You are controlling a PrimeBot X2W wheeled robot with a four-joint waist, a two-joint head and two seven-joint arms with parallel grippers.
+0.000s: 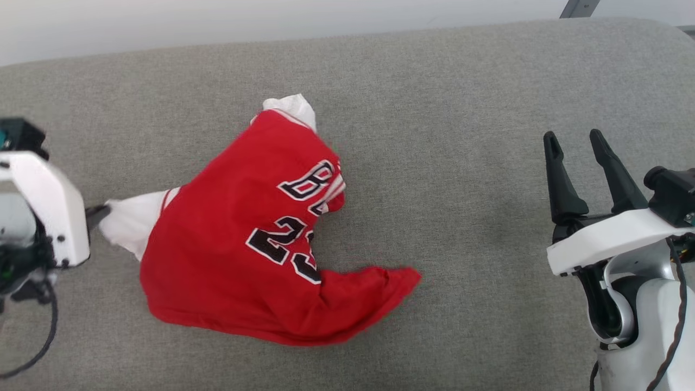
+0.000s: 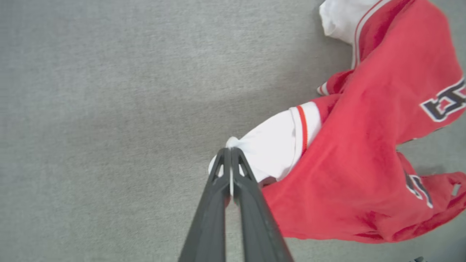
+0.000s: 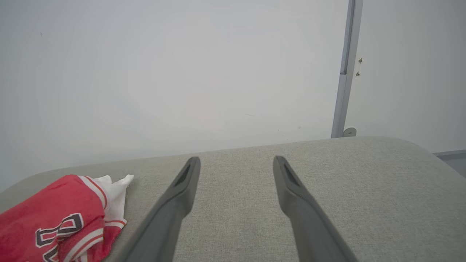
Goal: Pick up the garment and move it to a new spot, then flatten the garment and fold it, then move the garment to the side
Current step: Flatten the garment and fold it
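Far left, my dark two-fingered left gripper [image 2: 230, 151] pinches the white sleeve [image 2: 271, 145] of the crumpled red-and-white jersey garment [image 2: 364, 153]; my right gripper [image 1: 574, 137] hangs spread, far right.

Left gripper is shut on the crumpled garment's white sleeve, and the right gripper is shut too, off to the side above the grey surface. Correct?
Not quite: the right gripper is open, jaws spread wide above the grey surface, as the right wrist view shows. The left gripper is indeed shut on the white sleeve of the garment.
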